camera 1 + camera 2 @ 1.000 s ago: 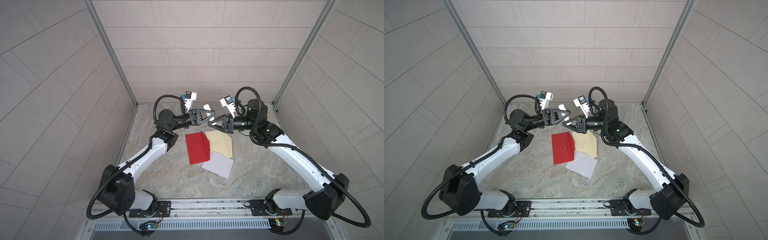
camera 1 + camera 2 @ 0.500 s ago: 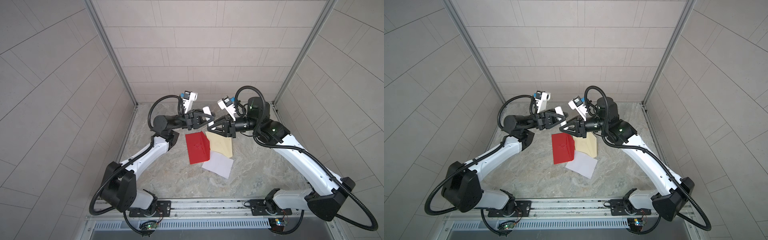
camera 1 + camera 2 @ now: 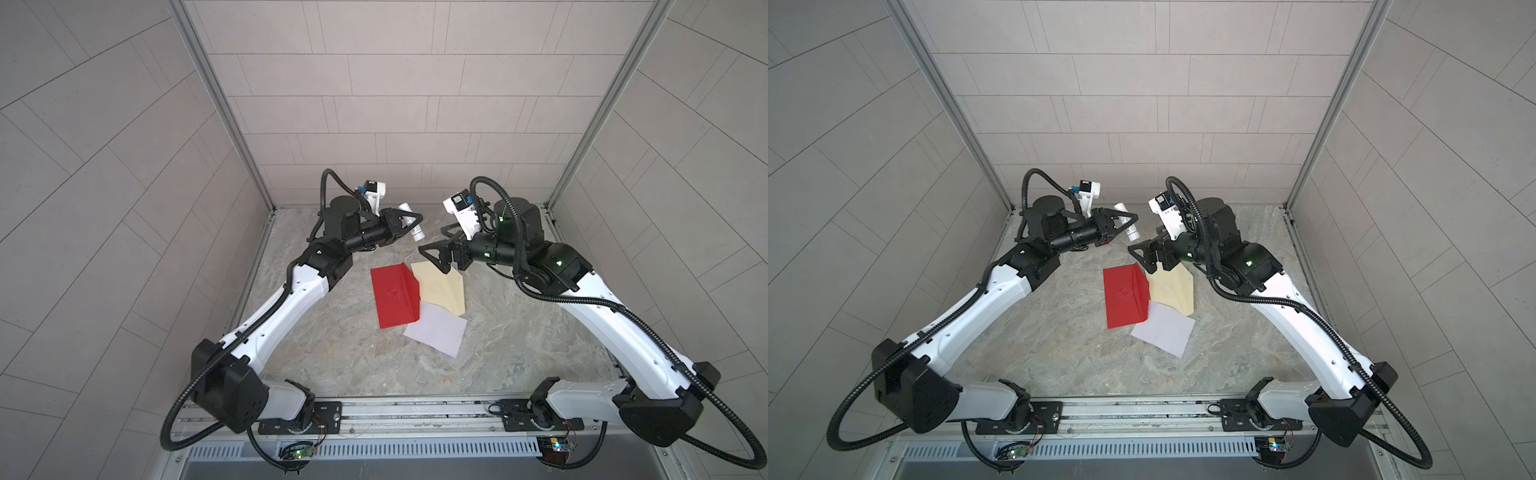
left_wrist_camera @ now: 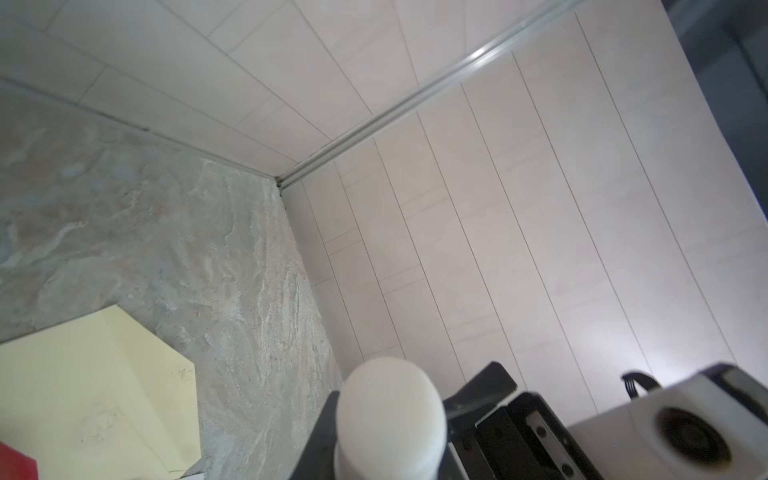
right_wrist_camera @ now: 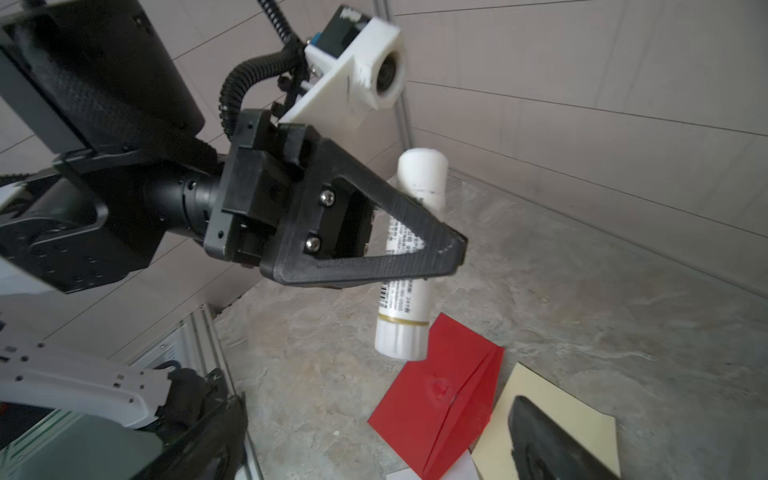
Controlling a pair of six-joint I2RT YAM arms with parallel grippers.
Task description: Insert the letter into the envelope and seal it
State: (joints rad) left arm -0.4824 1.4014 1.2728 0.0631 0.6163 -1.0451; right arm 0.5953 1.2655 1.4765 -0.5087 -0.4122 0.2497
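Marbled grey worktop (image 3: 332, 353) fills the floor of a tiled booth, and nearest the front rail lies a white sheet (image 3: 436, 334), flat and, by the look of it, the letter. One corner of it is tucked beneath a red envelope (image 3: 395, 297), which rests just behind with its flap folded up. Touching the red one on its right side is a cream envelope (image 3: 442, 286), also flat, its flap spread out.

Above the cream envelope's far edge hangs the right claw (image 3: 434, 243), jaws spread wide and empty, touching nothing. Farther back and well apart from the paper, the left claw (image 3: 409, 219) is clenched round a white glue stick (image 5: 405, 328), held in the air and tilted, its ridged end lowest and what seems to be the cap on top.

Judging from this, the step in hand is readying the glue, while the letter is not yet inside any envelope. The next move likely calls for the free right claw to close on the lower end of the glue stick held by the left claw.
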